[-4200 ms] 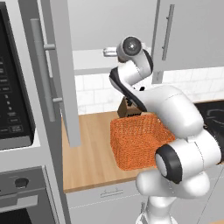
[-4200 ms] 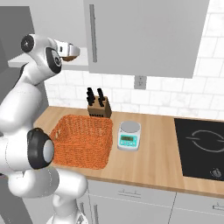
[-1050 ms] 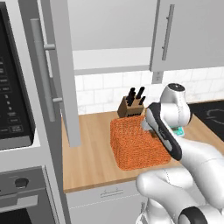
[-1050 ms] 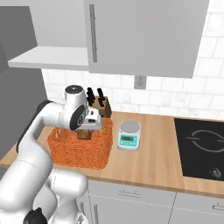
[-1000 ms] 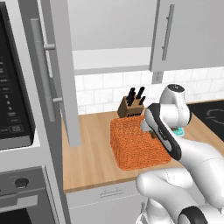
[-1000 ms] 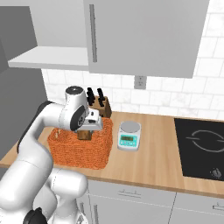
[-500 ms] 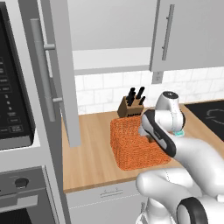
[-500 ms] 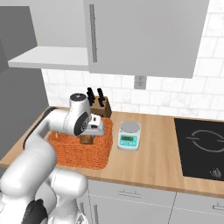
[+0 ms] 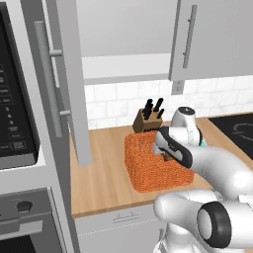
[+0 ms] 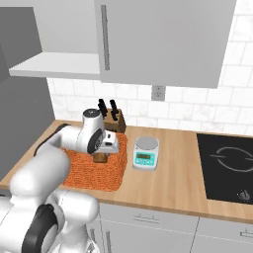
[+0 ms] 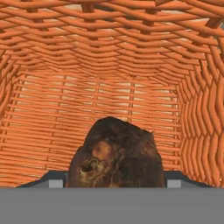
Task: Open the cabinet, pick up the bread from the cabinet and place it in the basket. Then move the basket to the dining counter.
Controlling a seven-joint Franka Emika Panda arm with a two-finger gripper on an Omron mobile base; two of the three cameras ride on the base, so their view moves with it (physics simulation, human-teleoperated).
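**Bread held at about the basket's rim, release not yet made**

The two-finger gripper (image 10: 101, 154) was seen at about rim height over the orange woven rectangular basket (image 9: 148, 173), its jaws spread wide and clamped on the small dark brown rounded lump of bread (image 11: 117, 155). In the hand view the bread was wedged between the two dark finger tips (image 11: 52, 178), with the woven floor and walls of the basket all around it. The bread was not touching the floor but was held well above it.

The risks were judged from there. If the jaws were parted while the lump hung clear of the floor, it could be dropped and rolled against a wall, though the tall sides would probably keep it in. If the hand were lifted before a full release, the bread could be dragged back out. The weave could also be snagged by a finger on the way up, and the basket tipped or shoved along the light-wood countertop (image 10: 168, 183).

Close by, the brown wooden knife block with black handles (image 9: 148, 117) stood just behind the basket, and the small white kitchen scale (image 10: 146, 152) just beside it; either could be knocked by a careless swing of the arm. Above, the light-grey wall cabinet door (image 9: 69, 79) stood open, an obstacle to any high withdrawal.
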